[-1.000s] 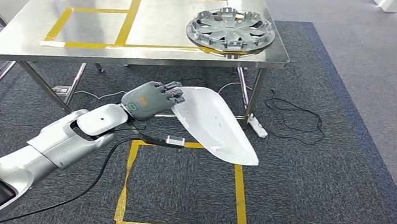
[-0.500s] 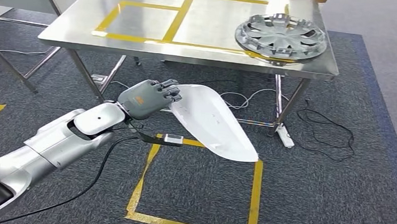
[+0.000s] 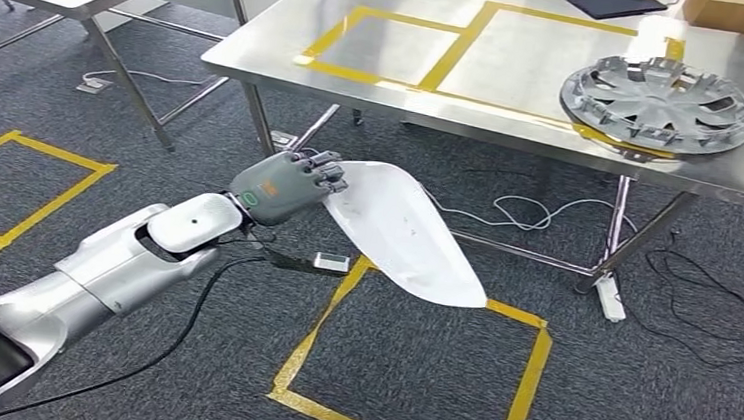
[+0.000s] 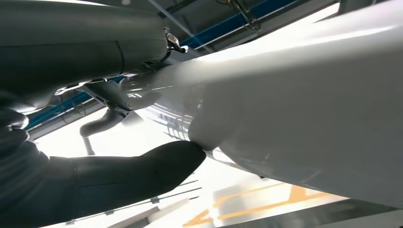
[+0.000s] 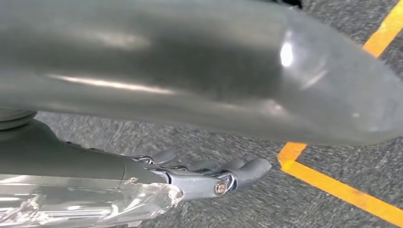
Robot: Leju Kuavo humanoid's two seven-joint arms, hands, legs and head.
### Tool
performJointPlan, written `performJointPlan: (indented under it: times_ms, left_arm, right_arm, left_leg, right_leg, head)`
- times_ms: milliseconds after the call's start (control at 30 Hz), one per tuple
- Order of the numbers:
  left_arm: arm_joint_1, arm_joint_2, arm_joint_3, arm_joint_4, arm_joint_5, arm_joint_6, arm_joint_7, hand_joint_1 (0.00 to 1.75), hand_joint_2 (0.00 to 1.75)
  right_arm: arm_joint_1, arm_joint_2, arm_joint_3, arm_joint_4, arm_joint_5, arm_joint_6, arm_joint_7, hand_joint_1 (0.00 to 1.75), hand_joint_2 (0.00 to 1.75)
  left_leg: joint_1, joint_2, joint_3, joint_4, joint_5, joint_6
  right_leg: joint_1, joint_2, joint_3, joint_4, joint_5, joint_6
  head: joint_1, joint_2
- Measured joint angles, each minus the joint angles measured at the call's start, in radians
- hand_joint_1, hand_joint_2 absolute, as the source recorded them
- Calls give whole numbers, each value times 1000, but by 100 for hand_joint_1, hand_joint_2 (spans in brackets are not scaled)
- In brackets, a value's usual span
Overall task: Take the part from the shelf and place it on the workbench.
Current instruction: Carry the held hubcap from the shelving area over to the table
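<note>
A workshop or robot test floor: steel workbenches [image 3: 378, 80] marked off with yellow tape [image 3: 439, 70] stand on grey carpet [image 3: 635, 391], where more taped squares [image 3: 405, 373] mark out floor spots. A silver wheel cover [image 3: 657, 100] lies on one bench, and power cables [image 3: 702, 296] and a power strip [image 3: 610, 297] trail underneath.

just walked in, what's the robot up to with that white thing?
The left hand holds a white curved part by one end, out in the air over the carpet and a yellow tape square. The steel workbench lies ahead, with taped yellow boxes on top and a silver wheel cover at its right end. The part is not on the bench yet. The right hand hangs over the floor, fingers apart, holding nothing.
</note>
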Motion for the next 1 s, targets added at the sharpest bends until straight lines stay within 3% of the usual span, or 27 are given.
performJointPlan:
  times_ms: [33,100,167,233,267,300,333,400,467,533,567,633,700,733,767,800,833,900,933,1000]
  left_arm:
    - [1,3,0,1,0,0,0,169,175]
    - [2,7,0,2,0,1,0,169,175]
    - [0,5,0,3,0,1,1,169,175]
    - [3,3,0,3,0,1,1,169,175]
    - [5,3,0,4,0,1,1,169,175]
    - [6,3,0,4,0,1,1,169,175]
    - [6,3,0,4,0,1,1,169,175]
    - [2,2,1,5,0,1,1,169,175]
    - [0,0,2,5,0,1,1,169,175]
    - [1,-1,2,6,0,1,1,169,175]
    - [2,1,2,6,0,1,2,169,175]
    - [0,0,3,6,0,1,2,169,175]
    - [1,-3,3,7,0,1,2,169,175]
    - [3,-4,2,7,0,1,2,169,175]
    - [4,-4,1,8,0,1,2,169,175]
    - [5,-4,1,8,0,1,2,169,175]
    - [6,-4,0,9,-1,1,2,169,175]
    - [5,-5,1,9,4,1,-2,169,175]
    - [4,-5,1,10,13,-1,-8,169,175]
    - [3,-5,2,10,34,-9,-28,169,175]
  right_arm:
    - [0,0,0,0,0,0,0,0,0]
    - [-1,1,0,0,0,0,-1,0,0]
    - [0,1,0,0,1,-1,-3,0,0]
    - [3,1,0,0,1,-1,-3,0,0]
    - [3,1,0,0,1,-1,-3,0,0]
    - [3,1,0,0,1,-1,-3,0,0]
    - [2,1,0,0,1,0,-3,0,0]
    - [1,1,0,0,1,0,-3,0,0]
    - [0,1,0,0,1,0,-4,0,0]
    - [0,1,0,0,1,0,-4,0,0]
    - [0,1,0,0,1,0,-4,0,0]
    - [-1,1,0,0,1,0,-5,0,0]
    - [2,1,0,0,1,0,-5,0,0]
    - [3,1,0,0,1,0,-5,0,0]
    - [4,1,0,0,1,0,-5,0,0]
    - [4,1,0,0,1,0,-5,0,0]
    - [4,1,0,0,1,0,-5,0,0]
    - [1,1,0,0,-1,1,-7,0,0]
    - [-1,1,-1,0,-4,5,-12,0,0]
    - [-6,1,-2,0,-14,19,-26,0,0]
  left_leg:
    - [1,1,-3,-1,1,-6]
    - [-4,46,-22,37,-26,-16]
    - [-6,110,-77,152,-87,-25]
    - [-3,131,-135,270,-129,-30]
    - [-2,133,-143,286,-125,-31]
    - [-1,136,-132,265,-104,-31]
    - [-1,146,-102,210,-72,-30]
    - [-5,202,-28,75,-23,-25]
    - [-10,236,6,11,-14,-13]
    - [-10,210,5,7,-15,1]
    - [-9,196,5,6,-15,7]
    - [-4,168,5,5,-12,20]
    - [-3,138,5,5,-12,27]
    - [-4,122,5,5,-12,28]
    - [-4,106,5,5,-12,28]
    - [-5,91,6,5,-12,28]
    - [-5,79,7,6,-12,28]
    - [-5,59,9,8,-12,25]
    - [-6,53,8,9,-11,21]
    - [-8,46,3,12,-9,21]
  right_leg:
    - [0,-11,1,-1,2,-6]
    - [-3,-34,4,-6,6,-18]
    - [-2,-59,5,-8,6,-25]
    - [-1,-87,5,-8,4,-27]
    - [-1,-101,6,-8,3,-27]
    - [-1,-115,7,-8,1,-27]
    - [-1,-128,10,-7,-1,-24]
    - [5,-150,17,-6,-9,-16]
    - [16,-172,25,-7,-16,-6]
    - [20,-196,34,-13,-22,2]
    - [18,-190,35,-10,-29,7]
    - [13,-138,11,51,-70,15]
    - [12,-83,-57,193,-134,16]
    - [13,-74,-92,255,-154,15]
    - [14,-71,-114,287,-155,13]
    - [14,-70,-115,275,-134,11]
    - [13,-68,-98,224,-97,9]
    - [11,-58,-38,82,-26,5]
    - [11,-53,-15,33,-8,3]
    - [10,-46,-1,-1,-2,3]
  head:
    - [0,0]
    - [-9,0]
    - [-21,0]
    - [-22,0]
    - [-23,0]
    - [-23,0]
    - [-23,0]
    - [-26,0]
    - [-23,0]
    - [-17,0]
    - [-16,0]
    - [-13,0]
    - [-6,0]
    - [-3,0]
    - [-2,0]
    - [-1,0]
    - [0,0]
    - [3,0]
    - [4,0]
    - [5,0]
